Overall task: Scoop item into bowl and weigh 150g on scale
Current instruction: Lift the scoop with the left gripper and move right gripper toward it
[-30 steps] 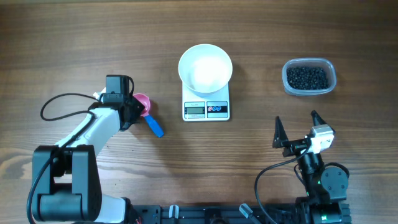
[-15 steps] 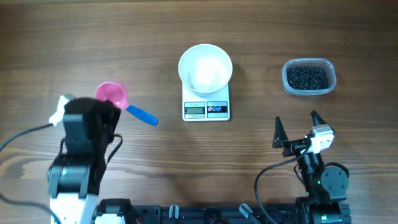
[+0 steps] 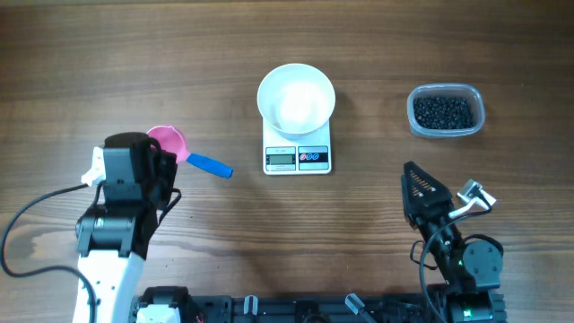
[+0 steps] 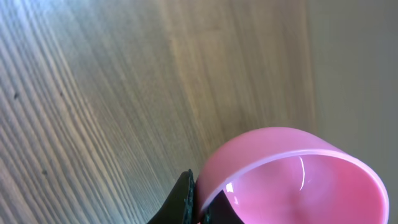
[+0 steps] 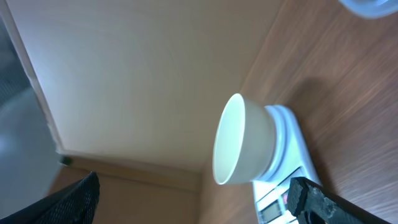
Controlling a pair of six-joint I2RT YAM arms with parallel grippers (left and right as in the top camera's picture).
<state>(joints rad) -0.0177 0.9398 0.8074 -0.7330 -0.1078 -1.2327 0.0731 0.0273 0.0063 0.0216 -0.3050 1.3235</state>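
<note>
The left claw (image 4: 200, 200) is clenched on the rim of a pink scoop (image 3: 166, 142), pinching the thin wall between its dark fingertips. The wrist view shows the cup bare inside. From above, the scoop's blue handle (image 3: 210, 165) points toward 4 o'clock and ends short of the scale (image 3: 298, 158), which lies at 3 o'clock from the scoop across bare wooden worktop (image 3: 108, 54).

The white bowl (image 3: 296, 99) sits on the scale's platform at the 12 o'clock end, with nothing in it. The grey display and two buttons stay uncovered at the 6 o'clock edge.

At 3 o'clock from the bowl and well apart from it, a clear plastic tub (image 3: 481, 112) holds the item (image 3: 441, 111), a heap of small black beads.

The right claw (image 5: 194, 180) is released, its fingers spread wide and holding nothing. It hovers at 4 o'clock from the scale and 7 o'clock from the tub, and its camera looks across at the bowl.
</note>
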